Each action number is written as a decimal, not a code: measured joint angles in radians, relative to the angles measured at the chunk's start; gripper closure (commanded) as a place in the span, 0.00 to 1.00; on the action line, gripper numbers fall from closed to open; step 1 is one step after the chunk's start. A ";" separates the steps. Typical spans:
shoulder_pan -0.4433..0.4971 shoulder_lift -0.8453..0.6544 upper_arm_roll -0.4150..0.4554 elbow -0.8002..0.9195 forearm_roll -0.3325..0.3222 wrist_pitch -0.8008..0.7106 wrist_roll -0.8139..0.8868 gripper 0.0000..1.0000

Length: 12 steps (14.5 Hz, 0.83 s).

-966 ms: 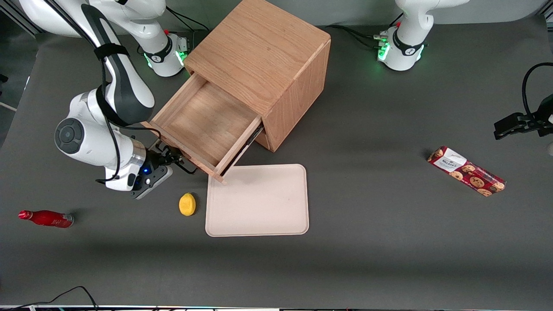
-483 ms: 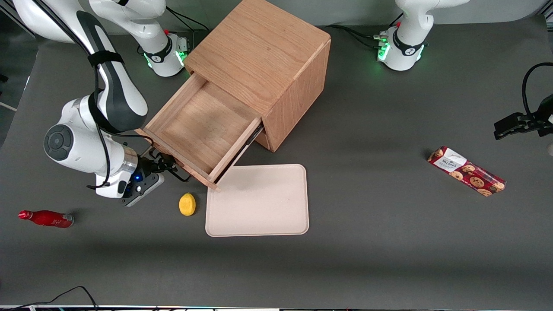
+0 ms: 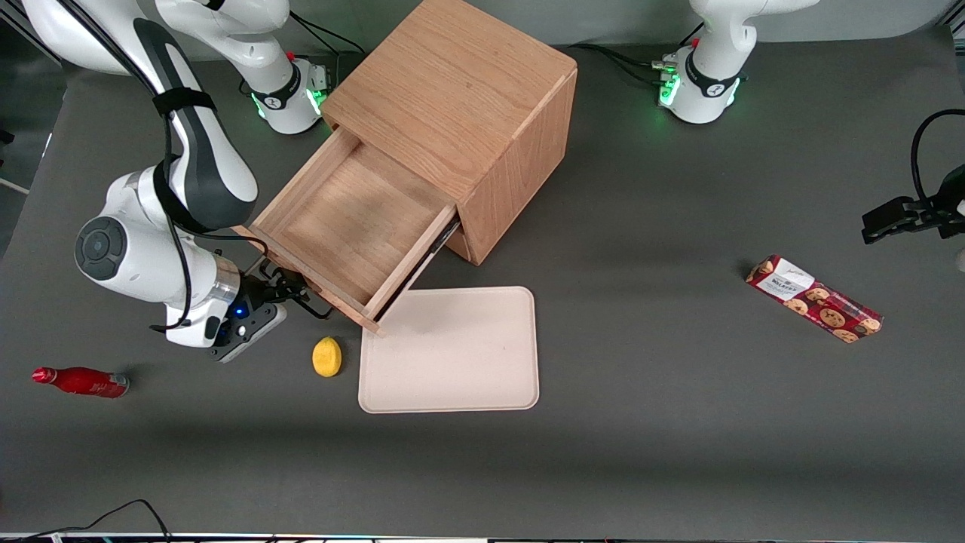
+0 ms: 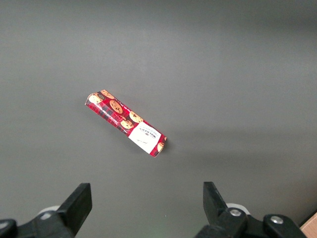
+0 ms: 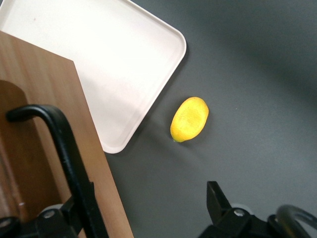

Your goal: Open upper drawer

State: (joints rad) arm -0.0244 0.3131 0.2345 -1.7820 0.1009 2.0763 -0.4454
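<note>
Since one second earlier, the upper drawer [image 3: 343, 226] had slid farther out of the oak cabinet [image 3: 460, 113] toward 7 o'clock in the front view, and the right arm had withdrawn with it; over the last half second almost nothing shifted. At inspection the drawer stood well extended, its wooden box exposed and nothing visible inside.

At the drawer front, the gripper [image 3: 290, 290] sat against the thin black bar handle [image 5: 64, 153]. In the right wrist view its fingers [image 5: 220, 206] stood apart, one on either side of the handle, not pressed together.

On the dark bench [image 3: 678, 422], a cream tray [image 3: 452, 354] lay at 5 o'clock from the drawer's front corner, which overhung its edge. A lemon [image 3: 326, 356] rested just beside the tray, apart from it, nearer the front camera than the gripper. A red bottle [image 3: 79, 381] lay on its side toward the working arm's end; a red cookie package [image 3: 814, 299] lay toward the parked arm's end.
</note>
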 measured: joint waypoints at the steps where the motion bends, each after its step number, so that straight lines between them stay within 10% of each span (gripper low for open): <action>1: 0.000 -0.009 0.000 0.008 -0.001 -0.019 0.000 0.00; 12: 0.001 -0.195 -0.076 0.138 -0.007 -0.315 0.116 0.00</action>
State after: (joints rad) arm -0.0232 0.1177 0.1582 -1.6437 0.0936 1.7617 -0.3291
